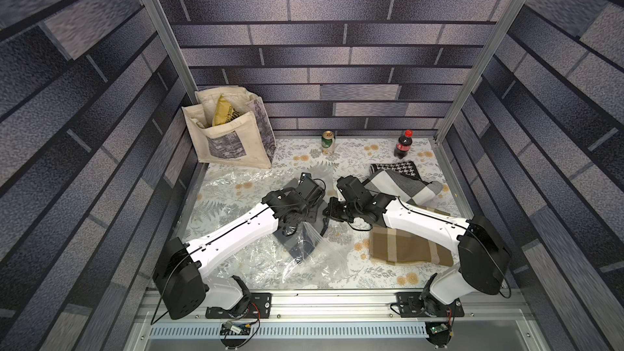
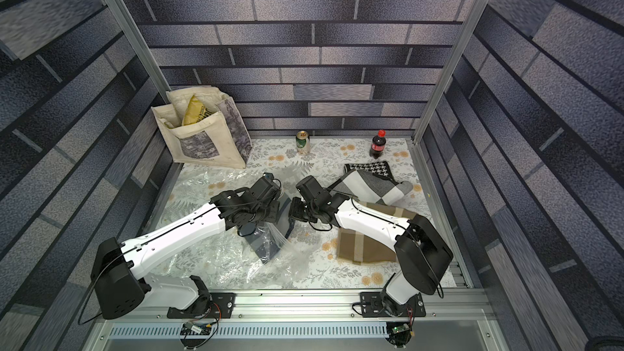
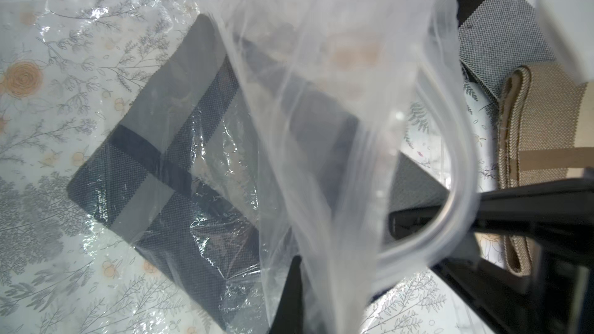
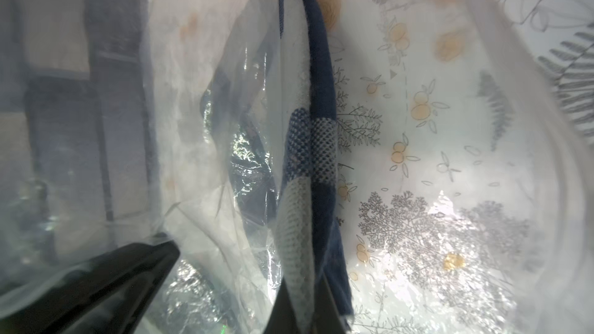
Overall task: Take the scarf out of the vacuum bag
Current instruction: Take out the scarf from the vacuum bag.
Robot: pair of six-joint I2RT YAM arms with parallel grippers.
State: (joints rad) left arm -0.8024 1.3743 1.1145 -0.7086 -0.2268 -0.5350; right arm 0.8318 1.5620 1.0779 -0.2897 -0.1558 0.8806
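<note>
The vacuum bag lies crinkled and transparent across the left-centre of the table. The scarf, dark navy-grey plaid and folded, is inside it. My left gripper is shut on the bag's upper sheet near its mouth and holds it lifted above the scarf. My right gripper reaches into the mouth from the right. It is shut on the navy and white edge of the scarf, which stands on edge between its fingers. In both top views the two grippers sit close together at mid-table.
A cream tote bag with a yellow packet stands at the back left. A can and a cola bottle are by the back wall. A houndstooth cloth, a grey-white scarf and a brown scarf lie on the right.
</note>
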